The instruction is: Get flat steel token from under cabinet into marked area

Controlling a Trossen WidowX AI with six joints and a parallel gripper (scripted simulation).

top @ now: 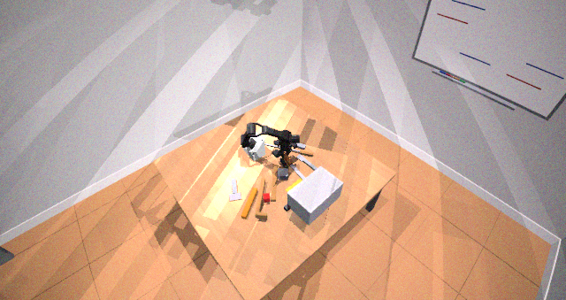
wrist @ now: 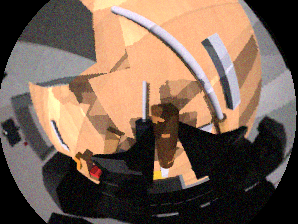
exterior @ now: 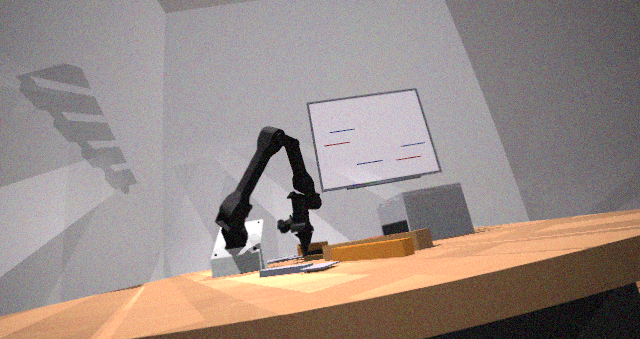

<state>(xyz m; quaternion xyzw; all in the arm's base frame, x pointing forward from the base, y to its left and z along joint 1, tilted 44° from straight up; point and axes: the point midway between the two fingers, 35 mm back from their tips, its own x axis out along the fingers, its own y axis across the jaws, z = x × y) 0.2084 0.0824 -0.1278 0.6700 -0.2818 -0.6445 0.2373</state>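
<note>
My gripper (top: 285, 157) (exterior: 305, 241) (wrist: 162, 124) is down at the table near the robot base and is shut on a brown wooden stick (wrist: 164, 132) (top: 288, 160). The stick points away from the fingers along the table top. The grey cabinet (top: 315, 195) (exterior: 431, 210) stands to the gripper's right on short dark feet. A small yellow patch (top: 293, 185) shows at its near corner. The steel token is not visible in any view.
An orange bar (top: 248, 203) (exterior: 372, 249), a tan L-ended stick (top: 260, 199), a red cube (top: 266, 196) and a white T-shaped piece (top: 234, 191) lie left of the cabinet. Grey rods (top: 306, 161) (wrist: 174, 38) and a dark grey block (top: 283, 173) lie near the gripper.
</note>
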